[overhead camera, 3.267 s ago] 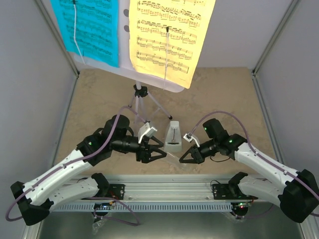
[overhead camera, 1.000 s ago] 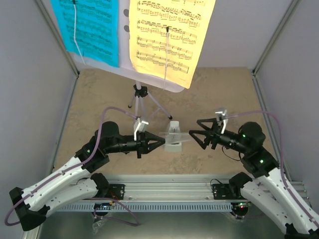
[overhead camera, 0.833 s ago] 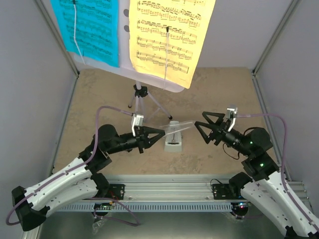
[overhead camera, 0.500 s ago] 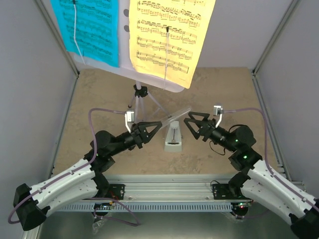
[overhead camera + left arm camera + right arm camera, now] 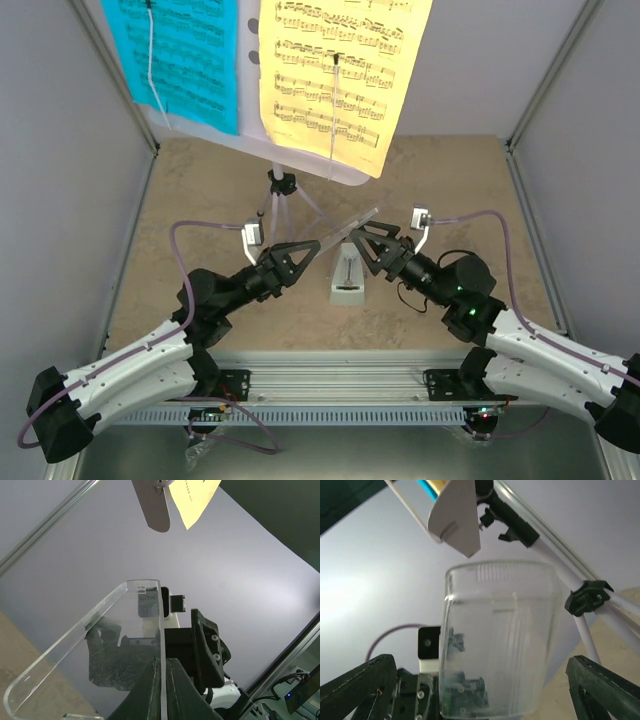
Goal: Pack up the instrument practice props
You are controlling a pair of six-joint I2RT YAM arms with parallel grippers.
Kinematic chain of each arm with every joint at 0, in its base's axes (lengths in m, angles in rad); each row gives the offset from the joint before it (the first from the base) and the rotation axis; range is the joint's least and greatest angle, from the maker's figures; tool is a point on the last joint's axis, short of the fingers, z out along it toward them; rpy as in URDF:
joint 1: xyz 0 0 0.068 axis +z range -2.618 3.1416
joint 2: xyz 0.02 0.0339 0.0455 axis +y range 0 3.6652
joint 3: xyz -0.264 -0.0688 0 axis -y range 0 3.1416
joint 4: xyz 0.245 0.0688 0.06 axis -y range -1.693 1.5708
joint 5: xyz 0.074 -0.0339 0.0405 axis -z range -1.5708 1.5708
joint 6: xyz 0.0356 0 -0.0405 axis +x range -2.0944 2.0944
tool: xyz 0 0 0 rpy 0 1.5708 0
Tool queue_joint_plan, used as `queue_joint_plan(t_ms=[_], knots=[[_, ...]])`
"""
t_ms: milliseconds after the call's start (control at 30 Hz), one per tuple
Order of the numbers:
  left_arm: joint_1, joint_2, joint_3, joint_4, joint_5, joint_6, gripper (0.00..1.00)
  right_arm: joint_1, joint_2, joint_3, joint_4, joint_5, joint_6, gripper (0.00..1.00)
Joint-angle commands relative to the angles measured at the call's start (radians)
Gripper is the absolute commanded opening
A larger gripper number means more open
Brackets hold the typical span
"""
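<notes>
Far left, the cyan music sheet (image 5: 180, 55) hangs on the white music stand (image 5: 283, 188), whose thin tripod stands upright at the back of the table (image 5: 190, 200). Neither is packed.

Left gripper (image 5: 312, 246): clamped tight on the lower edge of a clear plastic panel (image 5: 350, 226). The left wrist view shows the panel (image 5: 125, 640) pinched edge-on between the fingers (image 5: 150, 690) and rising away from them. It is held tilted and clear of the table, apparently so the other arm can reach its free end.

The yellow music sheet (image 5: 340, 70) is on the stand's right half.

The grey pyramid metronome (image 5: 347, 278) sits upright on the table just below the panel, untouched by either arm. The panel is likely its front cover.

Right gripper (image 5: 365, 243): jaws spread wide and holding nothing. In the right wrist view the panel (image 5: 500, 640) stands between the fingers (image 5: 365, 680), not yet gripped.

Judgement: a handover or two-handed refit of the cover is in hand. Packing is at an early stage.
</notes>
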Motion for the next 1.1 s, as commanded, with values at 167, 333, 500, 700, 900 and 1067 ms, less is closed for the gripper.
queue_joint_plan(t_ms=[167,333,500,700,900,1067], knots=[[-0.004,-0.010,0.005,0.083,-0.003,-0.005,0.00,0.036,0.056,0.115,0.044,0.070,-0.056,0.76],[-0.004,-0.010,0.007,0.083,-0.002,-0.001,0.00,0.055,0.081,0.105,0.065,0.075,-0.041,0.74],[-0.004,-0.003,0.014,0.083,0.007,0.003,0.00,0.059,0.089,0.107,0.052,0.080,-0.046,0.80],[-0.004,0.004,0.011,0.091,0.013,-0.001,0.00,0.059,0.089,0.104,0.067,0.086,-0.059,0.65],[-0.004,0.017,0.017,0.080,0.029,0.003,0.00,0.060,0.080,0.089,0.078,0.086,-0.078,0.53],[-0.004,0.032,0.017,0.069,0.052,-0.004,0.29,0.060,0.033,0.054,0.006,0.143,-0.157,0.47]])
